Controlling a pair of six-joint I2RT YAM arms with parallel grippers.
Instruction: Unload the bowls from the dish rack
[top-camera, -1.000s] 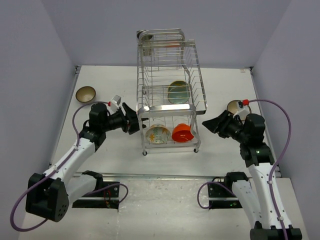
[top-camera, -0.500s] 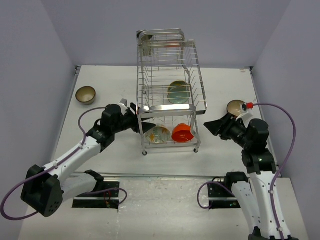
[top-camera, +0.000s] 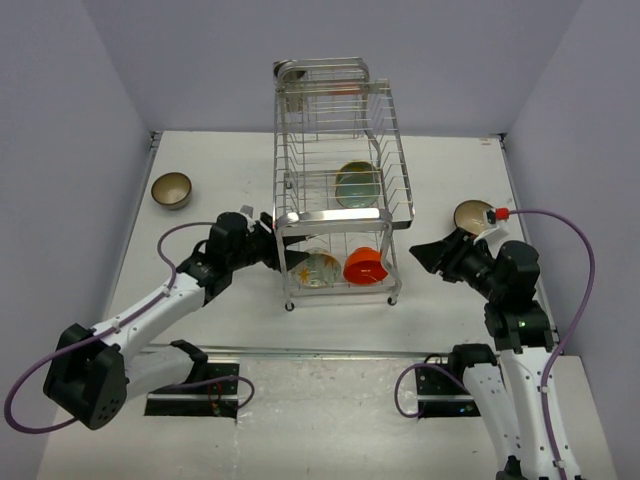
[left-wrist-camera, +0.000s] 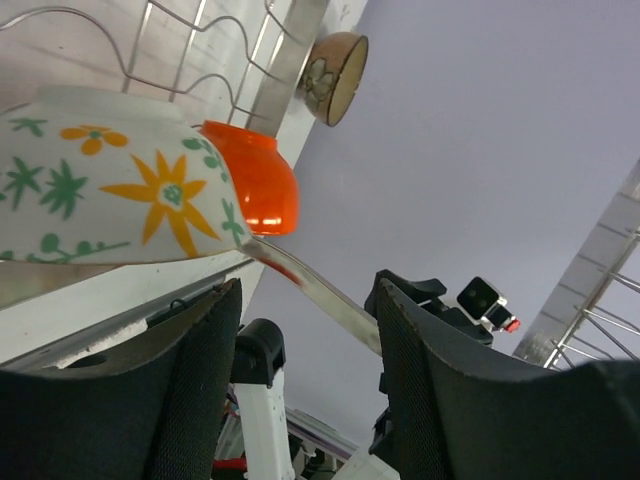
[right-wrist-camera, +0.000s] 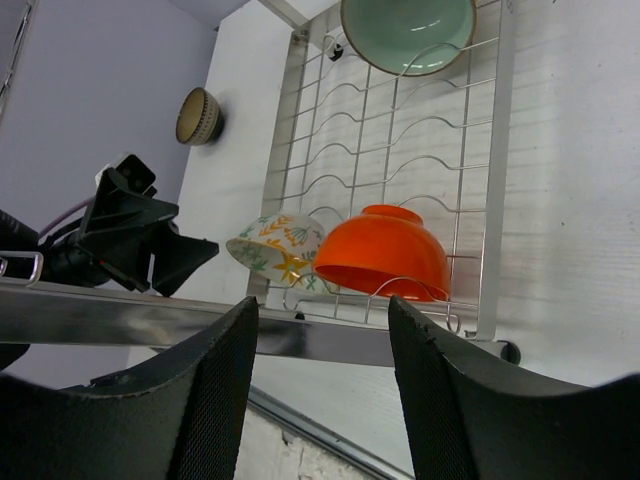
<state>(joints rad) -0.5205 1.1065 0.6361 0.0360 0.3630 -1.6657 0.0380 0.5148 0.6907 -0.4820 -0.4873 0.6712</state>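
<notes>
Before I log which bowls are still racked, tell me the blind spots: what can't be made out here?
Top view: the dish rack's front bar hides the left gripper's tips near the patterned bowl; contact unclear.
Top view: the right gripper's camera mount overlaps the right-hand bowl.
Right wrist view: green bowl cut by the top edge.
Top view: dark object at the rack's far end, too small to identify.

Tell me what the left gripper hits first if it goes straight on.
Probably the pale bowl with orange flowers in the chrome dish rack's lower tier, just ahead of the left gripper; depth unclear.
</notes>
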